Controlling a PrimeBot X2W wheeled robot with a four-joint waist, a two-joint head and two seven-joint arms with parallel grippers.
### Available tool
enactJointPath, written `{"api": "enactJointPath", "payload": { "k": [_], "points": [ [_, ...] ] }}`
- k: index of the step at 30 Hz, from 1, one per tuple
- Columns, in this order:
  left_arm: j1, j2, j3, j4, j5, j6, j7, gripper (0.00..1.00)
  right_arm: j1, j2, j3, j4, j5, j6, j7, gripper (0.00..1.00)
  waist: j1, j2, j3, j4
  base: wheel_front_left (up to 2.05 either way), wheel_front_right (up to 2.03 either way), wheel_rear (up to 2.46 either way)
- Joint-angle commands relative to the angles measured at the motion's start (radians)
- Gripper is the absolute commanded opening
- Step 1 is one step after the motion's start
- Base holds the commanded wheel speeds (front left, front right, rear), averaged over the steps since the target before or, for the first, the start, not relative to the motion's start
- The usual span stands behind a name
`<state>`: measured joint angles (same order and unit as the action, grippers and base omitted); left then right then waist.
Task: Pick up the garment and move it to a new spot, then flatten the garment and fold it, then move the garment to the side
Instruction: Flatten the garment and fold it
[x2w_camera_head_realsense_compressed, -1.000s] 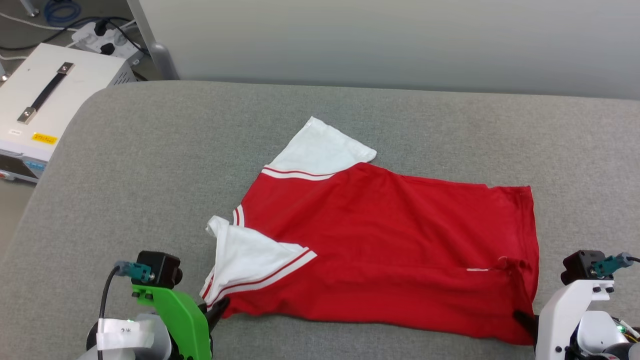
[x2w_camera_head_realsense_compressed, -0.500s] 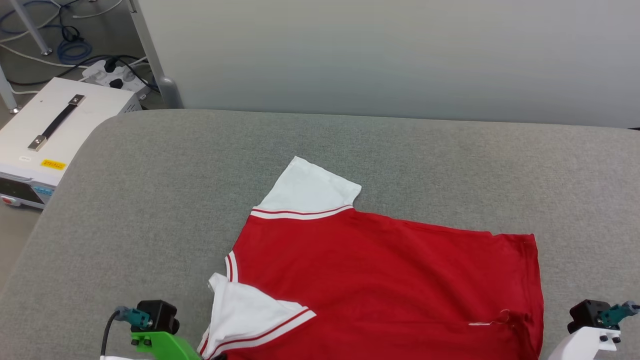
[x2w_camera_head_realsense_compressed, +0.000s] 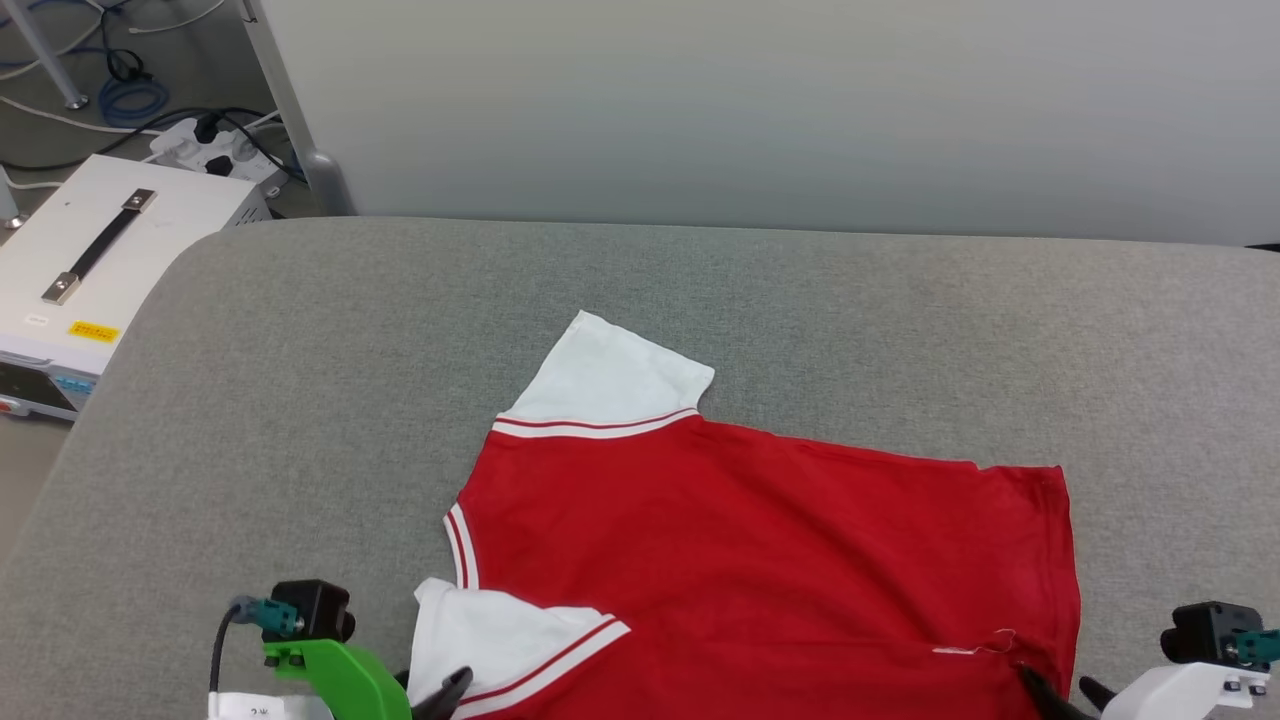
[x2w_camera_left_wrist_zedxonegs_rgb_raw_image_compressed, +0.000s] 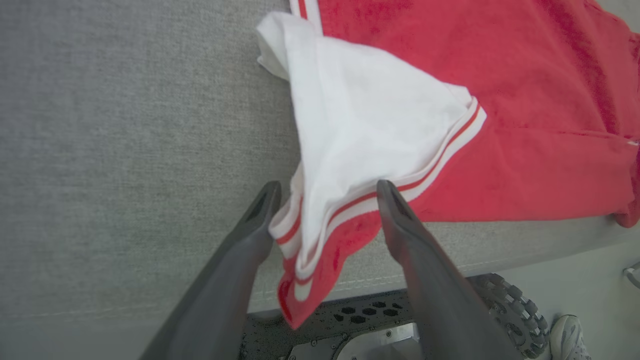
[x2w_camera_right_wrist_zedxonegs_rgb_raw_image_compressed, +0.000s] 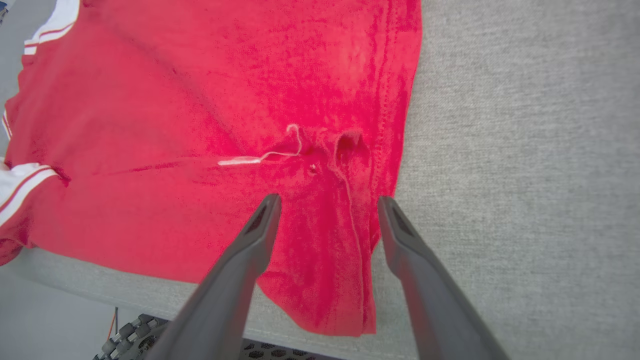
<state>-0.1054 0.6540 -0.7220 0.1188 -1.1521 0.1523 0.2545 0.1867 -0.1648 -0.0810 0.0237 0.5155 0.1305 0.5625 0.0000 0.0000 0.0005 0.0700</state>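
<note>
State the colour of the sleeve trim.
White with a thin red stripe, on the sleeve trim; clearest in the left wrist view.

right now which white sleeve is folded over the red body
The near white striped-trim sleeve by the left tool; the far white sleeve lies spread flat.

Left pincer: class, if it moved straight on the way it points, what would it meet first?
The left pincer would meet the white sleeve of the garment, which lies between its open fingers; its height above the cloth is unclear.

Garment (x2w_camera_head_realsense_compressed: 760, 560) on padded table (x2w_camera_head_realsense_compressed: 300, 400) at its front edge, box (x2w_camera_head_realsense_compressed: 100, 270) left of table
</note>
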Motion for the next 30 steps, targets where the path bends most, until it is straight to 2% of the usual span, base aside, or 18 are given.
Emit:
{"api": "enactJointPath", "payload": {
  "k": [1,9,14,19,24,30],
  "points": [
    [-0.028,0.005,0.009,0.003,0.026,-0.006,-0.025,1.0,-0.003,0.004,-0.006,-0.01,-0.008,0.0,-0.051,1.0,0.0,0.0,-0.004,-0.001,0.0,0.0,0.0],
    [-0.098,-0.024,0.046,0.006,0.14,-0.003,-0.212,1.0,-0.045,0.008,0.004,-0.073,-0.079,0.0,-0.352,1.0,0.0,0.0,0.004,-0.012,0.0,0.0,0.0],
    [-0.165,-0.066,0.084,0.025,0.191,0.013,-0.33,1.0,-0.09,-0.003,0.022,-0.113,-0.115,0.0,-0.467,1.0,0.0,0.0,0.053,-0.021,0.0,0.0,0.0],
    [-0.275,-0.102,0.109,0.062,0.231,0.002,-0.399,1.0,-0.152,0.018,0.015,-0.153,-0.152,0.0,-0.534,1.0,0.0,0.0,0.146,-0.03,0.0,0.0,0.0],
    [-0.432,-0.127,0.097,0.138,0.256,-0.052,-0.369,1.0,-0.225,0.036,0.004,-0.178,-0.182,0.0,-0.558,1.0,0.0,0.0,0.254,-0.04,0.0,0.0,0.0],
    [-0.635,-0.147,0.081,0.279,0.246,-0.159,-0.274,1.0,-0.295,0.035,0.007,-0.173,-0.219,0.0,-0.563,1.0,0.0,0.0,0.341,-0.078,0.0,0.0,0.0]
  ]
}}
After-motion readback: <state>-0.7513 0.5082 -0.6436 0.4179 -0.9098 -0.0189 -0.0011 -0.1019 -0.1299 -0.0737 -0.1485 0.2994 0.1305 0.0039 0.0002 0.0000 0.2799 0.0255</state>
